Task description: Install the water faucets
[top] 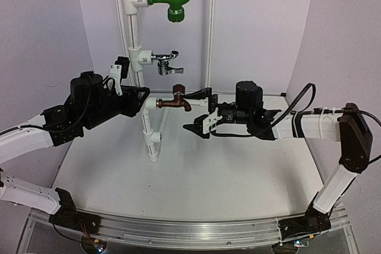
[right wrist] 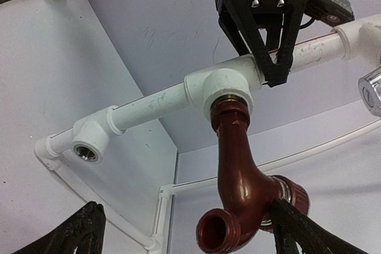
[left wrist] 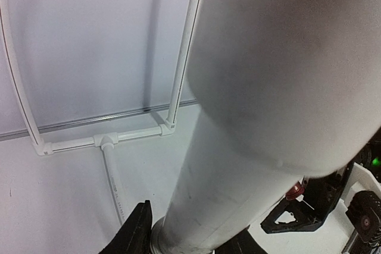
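Now, brown faucet [top: 174,100]: seated in the tee [top: 150,103] on the pipe [top: 149,124], above the counter [top: 196,176].
Chrome faucet [top: 166,62]: in a higher fitting on the same pipe.
Left end effector [top: 143,95]: clamped on the pipe.
Right end effector [top: 189,111]: spread wide, straddling the brown faucet, gripping nothing.

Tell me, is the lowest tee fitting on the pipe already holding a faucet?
No, the lowest tee fitting shows an open, empty socket.

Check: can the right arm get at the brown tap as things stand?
Probably yes. The right gripper is open right at the brown tap, one finger close beside it, nothing between them. The left gripper clamps the white pipe, clear of the tap.
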`<state>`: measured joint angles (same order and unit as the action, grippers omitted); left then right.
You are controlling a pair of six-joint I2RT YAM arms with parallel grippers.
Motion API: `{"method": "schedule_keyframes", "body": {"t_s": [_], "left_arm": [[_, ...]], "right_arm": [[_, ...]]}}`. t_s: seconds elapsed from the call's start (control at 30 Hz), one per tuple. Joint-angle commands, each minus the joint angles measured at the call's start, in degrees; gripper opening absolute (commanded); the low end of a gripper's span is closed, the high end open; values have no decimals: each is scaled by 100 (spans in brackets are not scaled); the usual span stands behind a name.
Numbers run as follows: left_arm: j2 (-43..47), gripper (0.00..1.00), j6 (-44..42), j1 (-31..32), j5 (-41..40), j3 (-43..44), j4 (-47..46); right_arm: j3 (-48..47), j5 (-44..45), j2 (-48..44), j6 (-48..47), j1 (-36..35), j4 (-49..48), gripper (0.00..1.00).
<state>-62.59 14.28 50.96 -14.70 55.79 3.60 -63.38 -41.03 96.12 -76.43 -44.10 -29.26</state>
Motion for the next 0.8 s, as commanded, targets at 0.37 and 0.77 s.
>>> {"method": "schedule_keyframes", "body": {"t_s": [0.37,0.77], "left_arm": [[-27,0,781,160,632,-36,429],[-21,0,756,160,709,-20,431]], "right_arm": [[-512,311,585,28,-44,-1597,85],[-1066,-616,338,2302,-147,206,11]]}}
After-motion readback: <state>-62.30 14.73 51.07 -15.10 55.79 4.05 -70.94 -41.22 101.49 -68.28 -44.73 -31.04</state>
